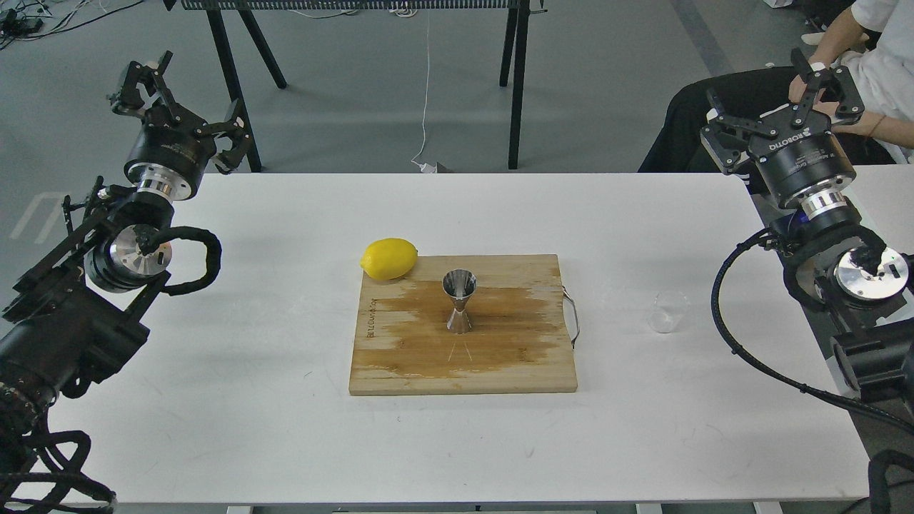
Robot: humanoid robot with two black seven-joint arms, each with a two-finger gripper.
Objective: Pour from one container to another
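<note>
The small clear glass cup (668, 311) stands upright on the white table to the right of the wooden cutting board (500, 364). The steel hourglass jigger (459, 300) stands upright in the middle of that board, on a wet dark patch. My right gripper (780, 98) is raised high above the table's far right corner, open and empty, well away from the cup. My left gripper (178, 96) hangs open and empty above the table's far left corner.
A yellow lemon (389, 258) rests at the board's far left corner. A seated person (821, 107) is just behind my right gripper. A second white table (882, 193) stands at the right. Black table legs (515, 86) rise beyond the far edge.
</note>
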